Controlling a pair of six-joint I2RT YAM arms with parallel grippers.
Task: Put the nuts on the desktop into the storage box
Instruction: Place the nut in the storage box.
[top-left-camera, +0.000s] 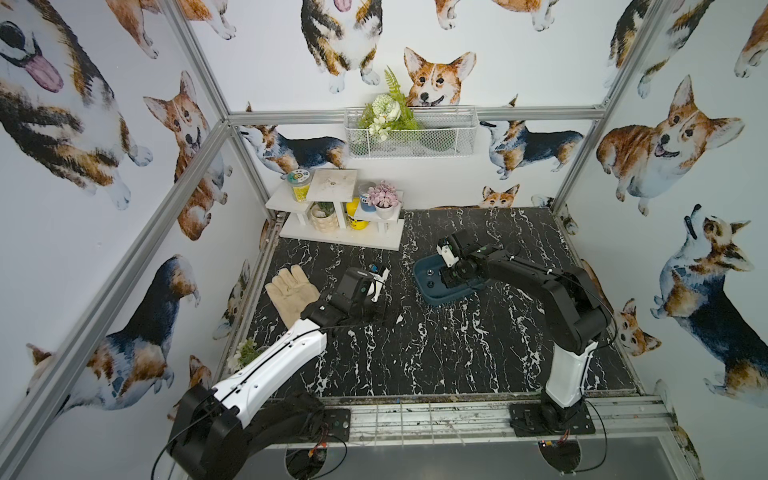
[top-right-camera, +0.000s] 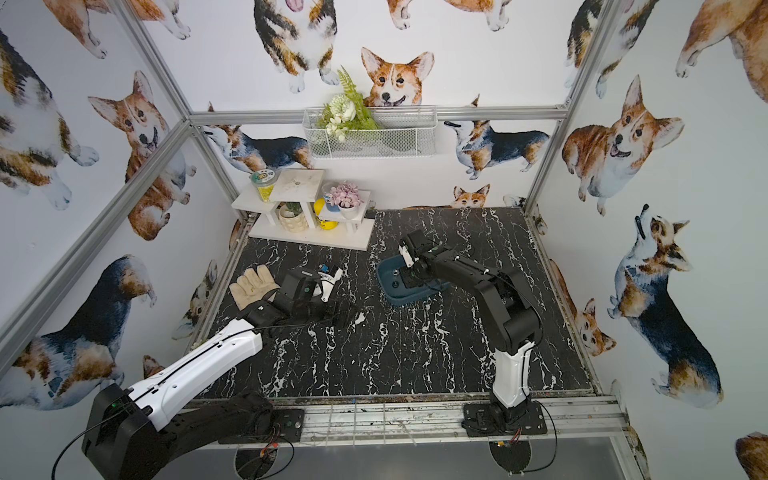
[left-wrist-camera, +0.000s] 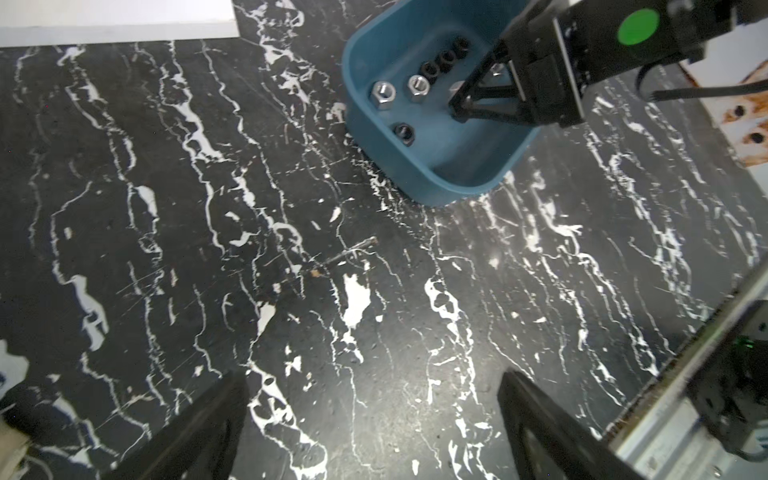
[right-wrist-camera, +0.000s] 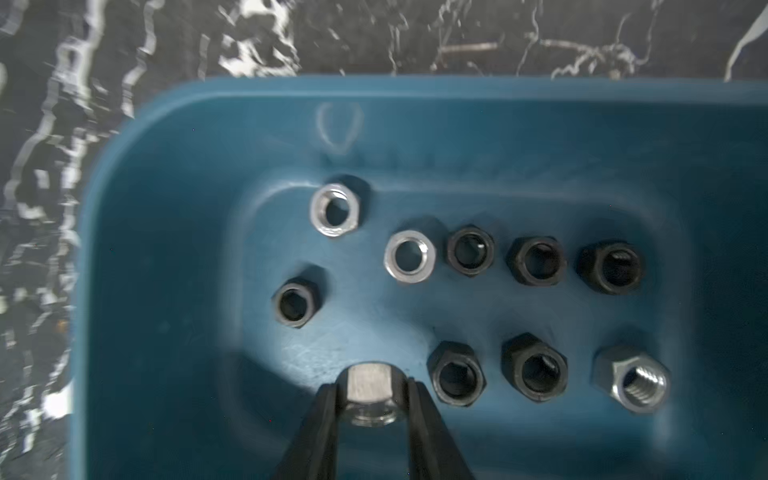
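The right fingers are clamped on a silver nut, gripping it by its flat sides low inside the blue box. Whether this nut touches the floor of the box is hard to tell. Nine other nuts lie on that floor, six dark and three silver. The box sits on the black table, towards the back. The left fingers stand wide apart, holding nothing, above the table beside a pale glove.
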